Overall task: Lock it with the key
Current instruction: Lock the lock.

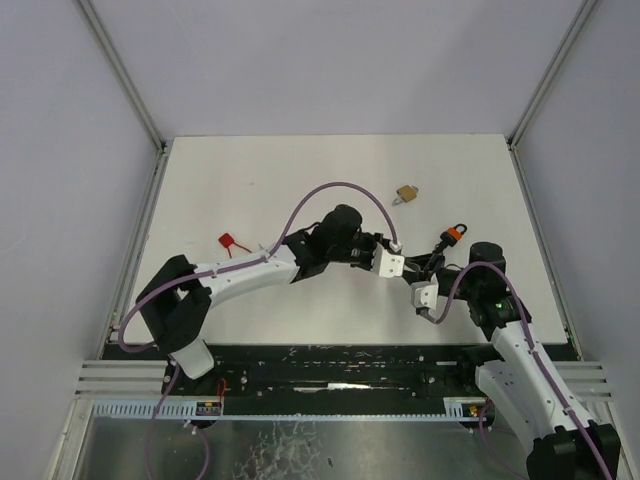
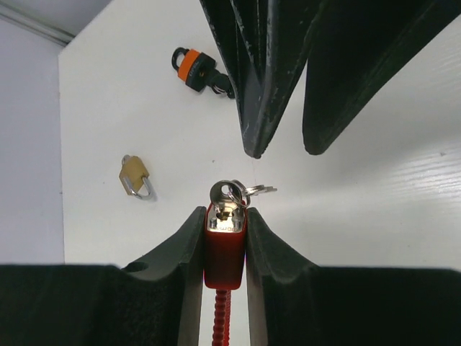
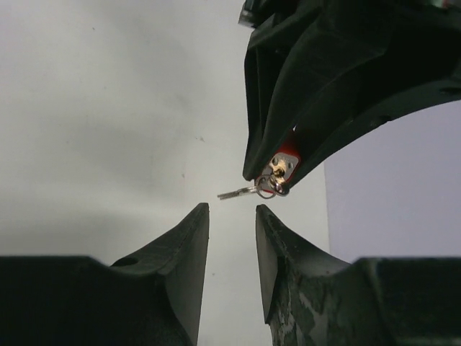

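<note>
A red padlock (image 2: 226,249) with a red cable shackle sits pinched between the pads of my left gripper (image 2: 226,216), keyhole end outward. A silver key (image 2: 227,194) stands in its keyhole, and a spare key (image 2: 261,190) hangs from the ring. My right gripper (image 3: 232,213) is open, its tips a short way below the key (image 3: 277,173) and touching nothing. In the top view the two grippers face each other, left gripper (image 1: 385,262) and right gripper (image 1: 425,290), above the table's middle.
A brass padlock (image 1: 406,193) lies further back on the white table (image 1: 250,180). An orange and black padlock (image 1: 455,233) lies close to the right arm. A small red item (image 1: 232,242) lies at the left.
</note>
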